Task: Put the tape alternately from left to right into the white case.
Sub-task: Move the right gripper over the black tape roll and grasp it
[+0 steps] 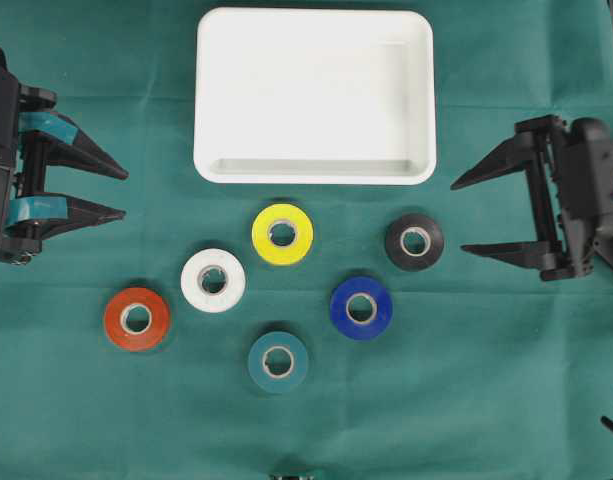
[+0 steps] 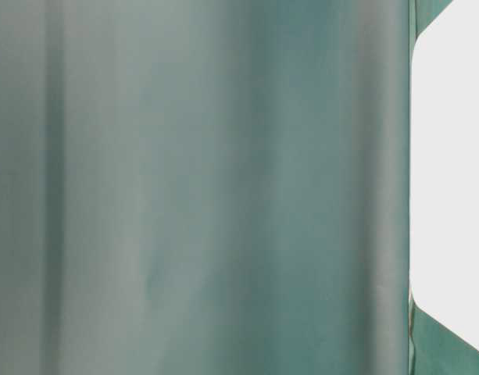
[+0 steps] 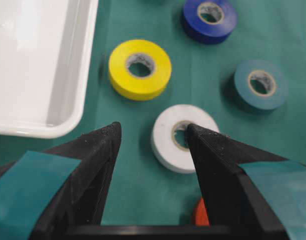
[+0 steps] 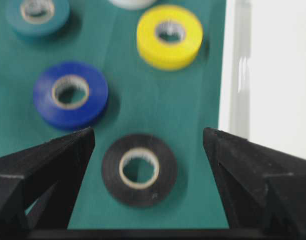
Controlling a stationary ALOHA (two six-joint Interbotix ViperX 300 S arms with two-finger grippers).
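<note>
The white case (image 1: pixel 306 100) lies at the back centre with nothing in it. In front of it on the green cloth lie the tape rolls: yellow (image 1: pixel 265 236), white (image 1: pixel 195 282), red-orange (image 1: pixel 117 320), teal (image 1: pixel 260 363), blue (image 1: pixel 343 310) and black (image 1: pixel 397 243). My left gripper (image 1: pixel 124 193) stands open at the left edge, holding nothing. In its wrist view the left gripper (image 3: pixel 153 127) frames the white roll (image 3: pixel 165 145) from a distance. Open at the right edge, my right gripper (image 1: pixel 458 217) faces the black roll (image 4: pixel 113 170).
The left wrist view also holds the yellow roll (image 3: pixel 118 75), blue roll (image 3: pixel 192 25), teal roll (image 3: pixel 242 90) and the case's rim (image 3: pixel 68 125). In the table-level view there is only blurred green cloth (image 2: pixel 223 187) and a white shape (image 2: pixel 450 156).
</note>
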